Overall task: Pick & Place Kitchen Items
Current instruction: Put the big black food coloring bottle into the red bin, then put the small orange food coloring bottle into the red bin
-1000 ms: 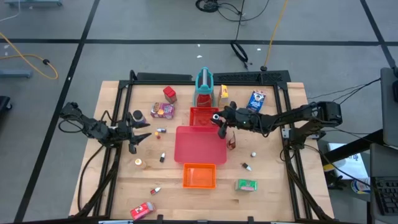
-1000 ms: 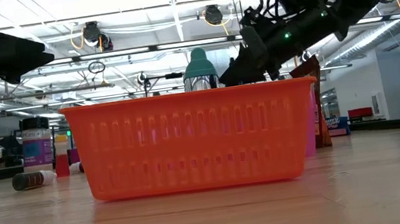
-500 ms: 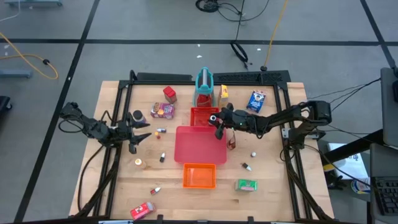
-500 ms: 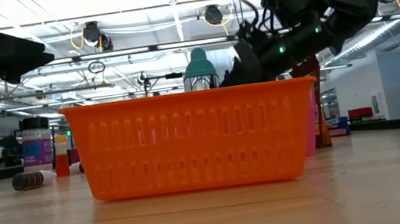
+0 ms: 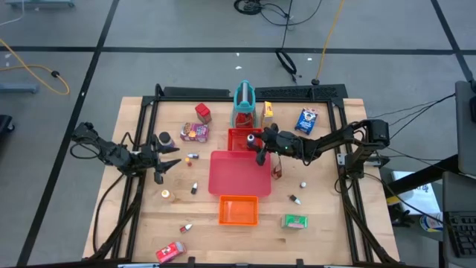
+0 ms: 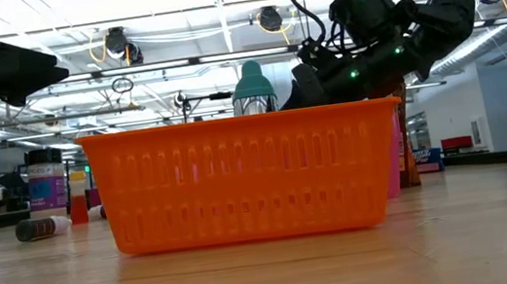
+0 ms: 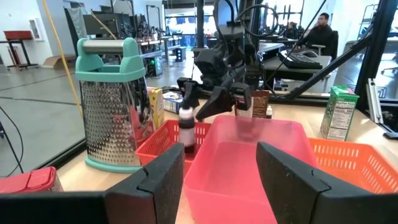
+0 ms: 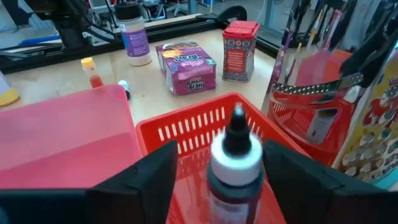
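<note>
Right gripper (image 5: 259, 144): jaws opening around a small bottle (image 8: 234, 163) with a black cap and white collar, upright between the two dark fingers (image 8: 140, 177) above the small red tray (image 5: 242, 138), near the edge it shares with the large pink-red tray (image 5: 238, 175); the left wrist view shows the same bottle (image 7: 186, 127) hanging over the red tray's rim. Left gripper (image 5: 166, 158): jaws spread wide and holding nothing, hovering over the left part of the table (image 5: 327, 223), well apart from the trays, with the purple can (image 5: 164, 139) just beside it. Around the right gripper: a teal-handled grater (image 5: 245, 106) stands behind the red tray, a yellow box (image 5: 268, 112) beside the grater, and a blue-white box (image 5: 306, 120) farther right. A brown packet (image 5: 276, 170) stands at the right edge of the pink-red tray. To the left of the red tray lie the pink-purple packet (image 5: 195, 132) and a red tin (image 5: 203, 112). An orange tray (image 5: 238, 210) sits in front of the pink-red one, with a green box (image 5: 294, 221) to its right. A red box (image 5: 170, 251) lies at the front left of the table, and several tiny bottles are scattered on the table between the left gripper and the trays.
</note>
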### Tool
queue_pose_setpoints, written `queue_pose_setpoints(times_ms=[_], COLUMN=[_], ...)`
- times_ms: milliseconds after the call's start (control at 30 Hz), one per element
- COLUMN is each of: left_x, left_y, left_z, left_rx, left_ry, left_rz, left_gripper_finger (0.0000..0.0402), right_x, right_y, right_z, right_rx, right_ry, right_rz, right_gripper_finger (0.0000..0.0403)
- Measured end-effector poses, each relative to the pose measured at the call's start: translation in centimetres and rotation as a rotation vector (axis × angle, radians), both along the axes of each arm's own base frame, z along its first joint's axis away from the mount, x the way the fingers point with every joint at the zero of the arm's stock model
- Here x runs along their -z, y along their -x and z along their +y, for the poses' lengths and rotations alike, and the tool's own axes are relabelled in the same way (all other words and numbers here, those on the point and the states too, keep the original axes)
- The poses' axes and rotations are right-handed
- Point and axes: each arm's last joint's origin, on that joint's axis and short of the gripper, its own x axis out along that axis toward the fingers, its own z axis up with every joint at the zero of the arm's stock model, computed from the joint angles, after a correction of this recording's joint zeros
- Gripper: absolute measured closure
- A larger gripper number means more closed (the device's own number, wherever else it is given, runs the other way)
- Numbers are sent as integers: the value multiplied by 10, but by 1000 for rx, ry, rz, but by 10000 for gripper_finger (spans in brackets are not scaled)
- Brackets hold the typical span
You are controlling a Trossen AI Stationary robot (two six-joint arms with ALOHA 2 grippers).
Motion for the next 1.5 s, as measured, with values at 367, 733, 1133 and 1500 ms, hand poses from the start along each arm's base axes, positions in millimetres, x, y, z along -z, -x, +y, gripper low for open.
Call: queue_pose_setpoints(times_ms=[367,733,1133,1500], left_x=[0,0,0,1], left_y=[0,0,0,0], left_z=[0,0,0,0], left_rx=[0,0,0,0], left_ry=[0,0,-3,-2], left_rz=[0,0,4,7], left_gripper_finger=[201,201,201,201], right_x=[0,-34,-49,-15], right_y=[0,14,51,113], right_z=[0,1,3,13], right_rx=[-3,29,150,262], right_ry=[8,116,106,33], right_rz=[3,29,159,44], right_gripper_finger=[183,189,191,205])
